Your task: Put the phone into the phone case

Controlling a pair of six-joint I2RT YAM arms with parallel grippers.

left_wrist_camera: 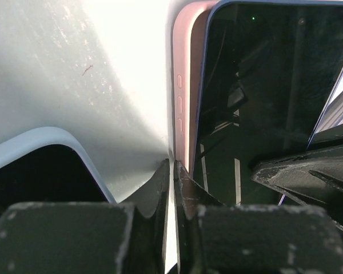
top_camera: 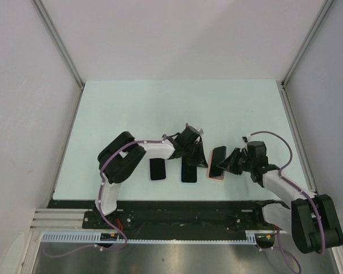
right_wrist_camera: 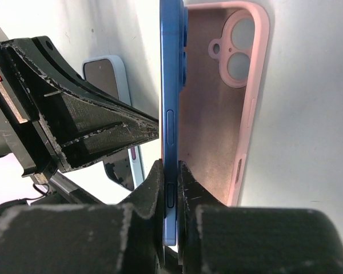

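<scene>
My right gripper (right_wrist_camera: 170,171) is closed on the long edge of the blue phone (right_wrist_camera: 170,85) and holds it tilted, screen up, over the pink phone case (right_wrist_camera: 217,114). The case lies open-side up close to the near edge of the table (top_camera: 160,108), a little right of the middle. My left gripper (left_wrist_camera: 172,171) is almost closed, with its tips at the case wall. Whether it pinches the wall, I cannot tell. Left of it lie 2 more phones (top_camera: 188,172).

Pale mint tabletop (top_camera: 177,105) boxed by plain white walls (top_camera: 183,34) on three sides, metal posts (top_camera: 58,43) at the rear corners, even diffuse light, apparently from overhead.
</scene>
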